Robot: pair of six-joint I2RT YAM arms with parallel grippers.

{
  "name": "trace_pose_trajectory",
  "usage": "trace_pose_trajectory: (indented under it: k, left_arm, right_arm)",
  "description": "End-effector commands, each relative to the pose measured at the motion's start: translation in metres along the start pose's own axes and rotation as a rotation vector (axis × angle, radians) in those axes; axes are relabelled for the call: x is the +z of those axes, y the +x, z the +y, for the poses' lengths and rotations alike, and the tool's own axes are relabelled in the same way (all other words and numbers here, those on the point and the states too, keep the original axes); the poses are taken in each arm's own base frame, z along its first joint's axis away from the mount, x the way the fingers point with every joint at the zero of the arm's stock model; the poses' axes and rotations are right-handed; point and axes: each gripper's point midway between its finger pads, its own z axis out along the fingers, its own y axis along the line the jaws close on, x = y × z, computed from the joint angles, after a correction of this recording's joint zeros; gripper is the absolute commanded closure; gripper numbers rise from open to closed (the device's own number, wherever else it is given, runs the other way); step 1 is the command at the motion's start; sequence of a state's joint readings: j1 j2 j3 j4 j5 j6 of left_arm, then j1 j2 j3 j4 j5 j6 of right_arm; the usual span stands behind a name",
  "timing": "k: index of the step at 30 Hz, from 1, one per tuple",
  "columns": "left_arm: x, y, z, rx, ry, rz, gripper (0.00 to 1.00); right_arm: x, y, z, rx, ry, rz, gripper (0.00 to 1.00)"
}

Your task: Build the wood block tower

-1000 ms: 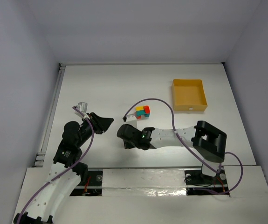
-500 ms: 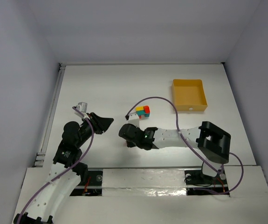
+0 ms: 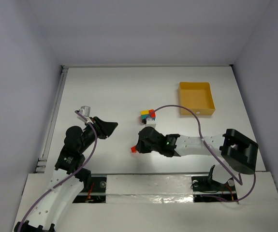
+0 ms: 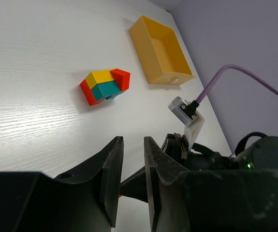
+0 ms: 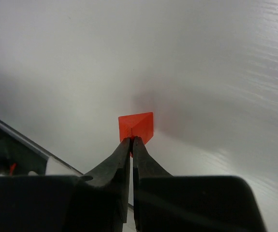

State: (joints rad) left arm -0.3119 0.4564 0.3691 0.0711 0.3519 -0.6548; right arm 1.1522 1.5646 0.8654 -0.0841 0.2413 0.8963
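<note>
The wood block tower stands as a small cluster of red, teal and yellow blocks (image 3: 148, 114) at the table's middle, also in the left wrist view (image 4: 105, 85). A loose red wedge (image 3: 133, 150) lies nearer the front edge, seen close up in the right wrist view (image 5: 139, 126). My right gripper (image 5: 131, 139) has its jaws pinched together on the wedge's near ridge; from above it (image 3: 136, 147) sits just right of the wedge. My left gripper (image 4: 133, 140) hovers at the left (image 3: 112, 126), jaws apart with nothing between them.
A yellow-orange tray (image 3: 195, 98) with a raised rim stands at the back right, also in the left wrist view (image 4: 160, 50). The right arm's body (image 4: 226, 164) and its purple cable (image 3: 177, 107) cross the table just in front of the block cluster.
The right gripper has closed its jaws on the red wedge, and the right arm has swung a little rightward, uncovering the wedge. The left arm has not moved.
</note>
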Motion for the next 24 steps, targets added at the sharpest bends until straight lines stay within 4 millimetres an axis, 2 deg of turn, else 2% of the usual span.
trace_pose_trajectory:
  k: [1,2,3,4,5,6,7,8,9,12,20,24]
  left_arm:
    - [-0.002,-0.019,-0.019,0.034,0.062,-0.057,0.79]
    - [-0.002,-0.019,-0.019,0.036,0.061,-0.058,0.79]
    - [-0.003,-0.02,-0.019,0.036,0.062,-0.059,0.79]
    - [-0.003,-0.019,-0.019,0.036,0.059,-0.056,0.79]
    - [-0.003,-0.02,-0.019,0.039,0.06,-0.061,0.79]
    - [-0.004,-0.021,-0.02,0.04,0.062,-0.064,0.79]
    - [-0.004,-0.021,-0.02,0.04,0.062,-0.064,0.79]
    - [-0.004,-0.021,-0.02,0.042,0.062,-0.066,0.79]
    - [-0.004,-0.022,-0.02,0.043,0.062,-0.067,0.79]
    - [-0.004,-0.022,-0.02,0.042,0.062,-0.066,0.79]
    - [-0.002,-0.022,-0.019,0.042,0.058,-0.064,0.79]
    - [-0.004,-0.024,-0.02,0.046,0.056,-0.071,0.79]
  right_arm:
    - [-0.008,-0.022,0.037,0.15,-0.248,-0.049,1.0]
    - [-0.009,-0.02,0.042,0.17,-0.294,-0.03,1.0]
    - [-0.012,-0.031,0.05,0.211,-0.347,-0.061,1.0]
    - [-0.014,-0.032,0.051,0.223,-0.362,-0.066,1.0]
    - [-0.012,-0.029,0.047,0.232,-0.358,-0.065,1.0]
    - [-0.012,-0.039,0.048,0.275,-0.383,-0.088,1.0]
    - [-0.012,-0.04,0.045,0.299,-0.394,-0.088,1.0]
    - [-0.006,-0.033,0.035,0.319,-0.386,-0.073,1.0]
    - [-0.006,-0.039,0.036,0.367,-0.427,-0.072,1.0]
    - [-0.002,-0.031,0.03,0.428,-0.462,-0.053,1.0]
    - [0.009,-0.013,0.005,0.455,-0.384,-0.043,0.98]
    - [0.009,-0.002,-0.013,0.469,-0.323,-0.029,0.92]
